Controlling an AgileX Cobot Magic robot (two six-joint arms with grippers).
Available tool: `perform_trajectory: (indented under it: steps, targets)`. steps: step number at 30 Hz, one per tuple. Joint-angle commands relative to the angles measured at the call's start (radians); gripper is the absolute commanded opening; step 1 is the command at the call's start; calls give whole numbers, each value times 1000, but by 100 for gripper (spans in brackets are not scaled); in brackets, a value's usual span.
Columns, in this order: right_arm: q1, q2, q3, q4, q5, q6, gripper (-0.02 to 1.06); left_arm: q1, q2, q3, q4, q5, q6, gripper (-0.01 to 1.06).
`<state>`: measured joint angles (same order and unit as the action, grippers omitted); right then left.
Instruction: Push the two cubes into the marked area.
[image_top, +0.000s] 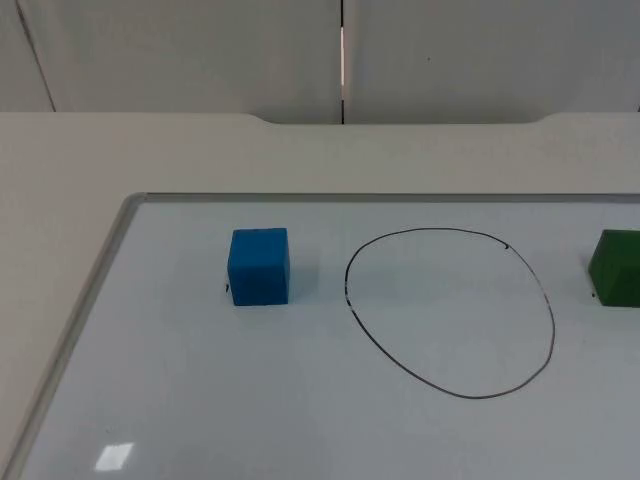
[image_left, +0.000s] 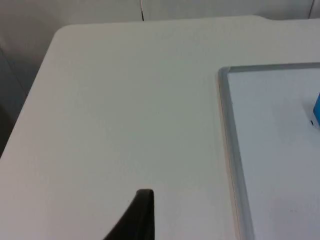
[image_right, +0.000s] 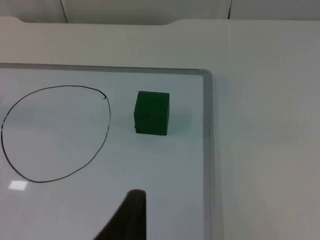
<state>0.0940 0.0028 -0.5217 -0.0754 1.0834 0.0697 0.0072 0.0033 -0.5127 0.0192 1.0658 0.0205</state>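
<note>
At the far left, bare off-white table top (image_left: 125, 100) is seen from the left wrist, running up to the silver-framed whiteboard (image_left: 226, 125) that lies flat on it. The left gripper (image_left: 137, 220) is held over this bare table, outside the board's left frame edge; one black fingertip is seen, so whether its fingers are parted or closed cannot be told.

In the top view, a broad strip of open board is left between the frame's left edge and the blue foam-like cube (image_top: 259, 265). The cube is set just outside the left side of the hand-drawn black oval outline (image_top: 553, 330), with a narrow gap of white board between the cube's right face and the line. The inside of the oval is unoccupied.

Right of the oval, the dark green cube (image_right: 152, 112) is placed close to the line without touching it. Some bare board is left between this cube and the frame's right edge, beyond which plain table top is seen.

The right gripper (image_right: 127, 217) is held above the board, near the frame's right edge and on the near side of the green cube; its state cannot be told either.
</note>
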Motion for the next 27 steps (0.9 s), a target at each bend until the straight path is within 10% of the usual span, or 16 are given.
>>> perform_trajectory:
  steps: [1,27]
  targets:
    - [-8,-3,7,3,-5,-9,105,3,-3,-20,-10,-22,1,105]
    - [-8,-3,7,3,-5,-9,105,3,367,-82,-37,-314,1,105]
